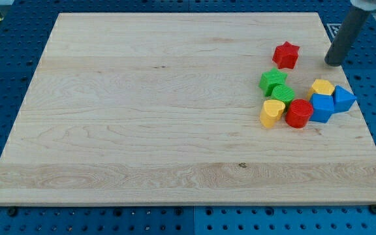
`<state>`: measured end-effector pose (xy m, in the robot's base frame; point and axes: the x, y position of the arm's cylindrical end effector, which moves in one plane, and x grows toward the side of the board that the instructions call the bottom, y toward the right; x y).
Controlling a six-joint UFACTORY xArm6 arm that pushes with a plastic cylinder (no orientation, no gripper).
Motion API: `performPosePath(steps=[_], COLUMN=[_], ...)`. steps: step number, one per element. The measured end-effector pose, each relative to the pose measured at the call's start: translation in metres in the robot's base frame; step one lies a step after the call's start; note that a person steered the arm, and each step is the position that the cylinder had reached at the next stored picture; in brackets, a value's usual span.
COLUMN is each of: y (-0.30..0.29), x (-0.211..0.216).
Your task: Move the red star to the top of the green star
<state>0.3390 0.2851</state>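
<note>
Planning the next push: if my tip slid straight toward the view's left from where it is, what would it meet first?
Most likely the red star. My tip sits to its right, apart, at about the same height in the view. It might only clip the star's lower edge, though; depth is hard to judge.

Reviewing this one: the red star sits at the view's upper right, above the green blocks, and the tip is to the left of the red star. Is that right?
Not quite. My tip is to the right of the red star, not the left, and clear of it. The rest holds: the camera view shows the red star at the view's upper right, above the green star and the other green block.
</note>
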Motion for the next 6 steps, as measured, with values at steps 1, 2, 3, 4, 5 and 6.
performPosePath(steps=[1, 2, 3, 4, 5, 6], y=[-0.024, -0.069, -0.117, -0.162, -0.162, -0.135], x=[-0.018, -0.017, -0.007, 0.003, 0.001, -0.006])
